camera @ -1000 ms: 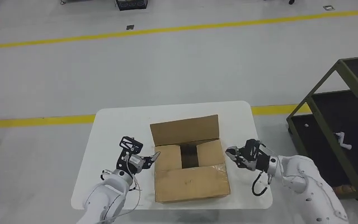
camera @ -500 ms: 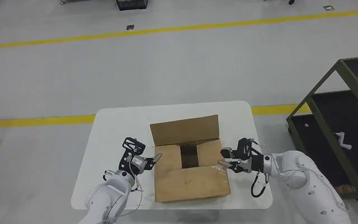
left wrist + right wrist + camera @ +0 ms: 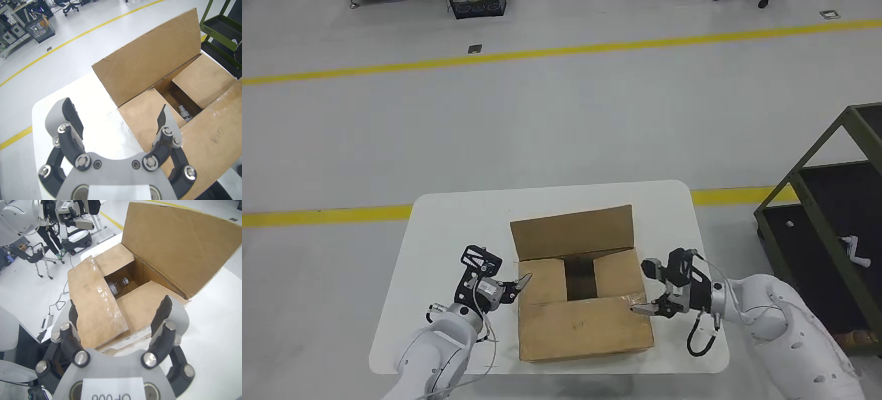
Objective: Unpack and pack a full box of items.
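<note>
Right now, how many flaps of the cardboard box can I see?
4. The far flap stands upright; the left side flap and the right side flap lie folded inward; the taped near flap lies folded shut. None hidden.

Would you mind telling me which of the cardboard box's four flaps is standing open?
The long far flap, away from the robot: it stands up, while the two short side flaps and the taped near flap lie folded inward.

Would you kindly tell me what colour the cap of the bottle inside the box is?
Silvery grey; the right wrist view shows the cap best.
</note>
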You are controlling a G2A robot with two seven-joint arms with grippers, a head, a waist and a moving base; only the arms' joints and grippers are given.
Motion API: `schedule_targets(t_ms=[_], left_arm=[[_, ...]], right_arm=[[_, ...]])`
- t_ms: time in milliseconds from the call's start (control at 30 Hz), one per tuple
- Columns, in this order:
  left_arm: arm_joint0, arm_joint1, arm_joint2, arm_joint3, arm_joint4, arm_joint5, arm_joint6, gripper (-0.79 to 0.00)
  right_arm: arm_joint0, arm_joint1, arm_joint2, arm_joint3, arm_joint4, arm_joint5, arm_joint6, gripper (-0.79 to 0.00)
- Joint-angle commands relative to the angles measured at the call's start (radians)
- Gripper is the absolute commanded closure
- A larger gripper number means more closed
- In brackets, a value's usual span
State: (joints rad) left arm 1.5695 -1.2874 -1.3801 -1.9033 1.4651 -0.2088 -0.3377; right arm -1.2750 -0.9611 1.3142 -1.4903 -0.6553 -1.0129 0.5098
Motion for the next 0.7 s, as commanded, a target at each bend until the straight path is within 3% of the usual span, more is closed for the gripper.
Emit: schedule_targets(t_ms=[0,367,667], left_arm=[[0.0,0.0,0.0,0.0,0.0,0.0,0.0,-0.785],[0.0,0.0,0.0,0.0,0.0,0.0,0.0,-0.785],[0.0,0.0,0.0,0.0,0.0,0.0,0.0,-0.785]], right_arm=[[0.012,0.004,-0.025,0.015,0.065,0.001,0.03,-0.785],[0.121,0.033,-0.14,0.13,0.38,0.001,0.273,-0.785],[0.17,0.042,-0.203,0.187,0.427,0.001,0.298,-0.785]])
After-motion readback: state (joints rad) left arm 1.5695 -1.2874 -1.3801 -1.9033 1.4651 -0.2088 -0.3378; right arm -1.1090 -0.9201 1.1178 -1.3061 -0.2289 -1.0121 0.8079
